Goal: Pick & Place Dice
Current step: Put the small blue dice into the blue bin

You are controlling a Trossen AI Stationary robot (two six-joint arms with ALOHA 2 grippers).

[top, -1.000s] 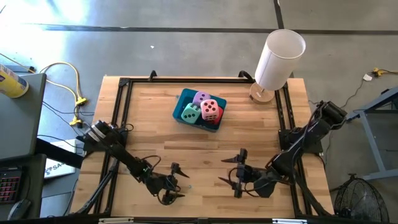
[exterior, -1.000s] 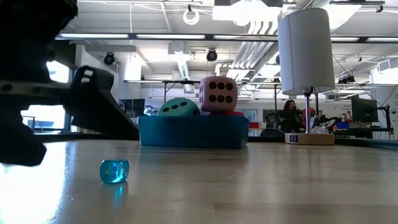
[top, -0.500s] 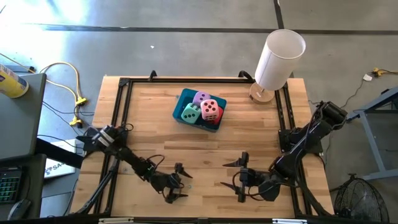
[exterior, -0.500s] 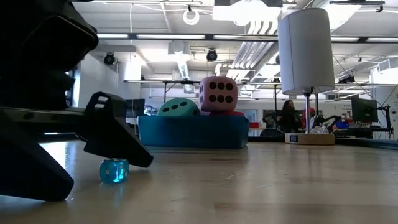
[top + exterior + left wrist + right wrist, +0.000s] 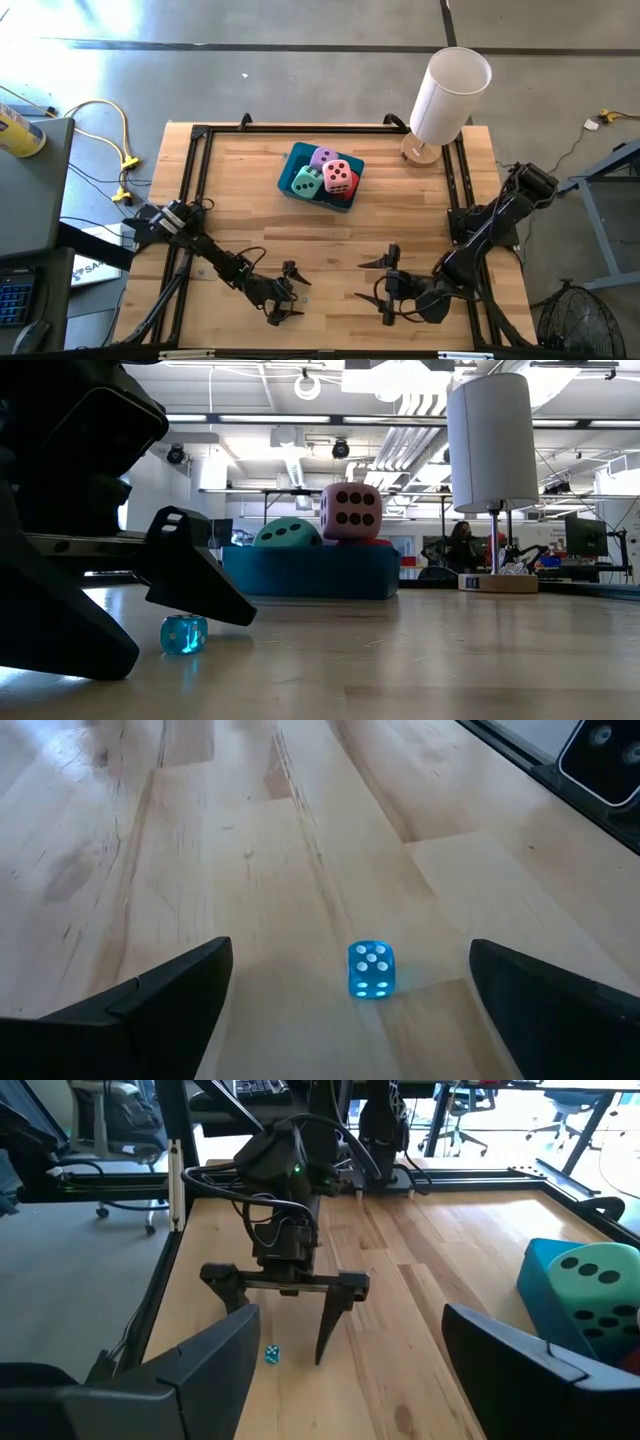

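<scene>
A small clear blue die (image 5: 371,968) with white pips lies on the wood near the table's front edge; it also shows in the low view (image 5: 184,633). My left gripper (image 5: 350,953) (image 5: 289,293) is open and low over the table. One finger stands on each side of this die, apart from it. Mint (image 5: 307,181), lilac (image 5: 324,157), pink (image 5: 340,174) and red (image 5: 346,195) soft dice sit piled in the teal tray (image 5: 294,153). To the right, my right gripper (image 5: 386,286) hangs open above the table with nothing between its fingers.
A white cylinder (image 5: 450,90) on a round wooden base stands at the table's far right corner. A black frame (image 5: 196,170) runs along the table's edges. Bare wood lies between the tray and the two grippers.
My left gripper has sunk toward the table and moved a little toward its right edge. Its open fingers have come down on either side of the small blue die, which has stayed in place.
</scene>
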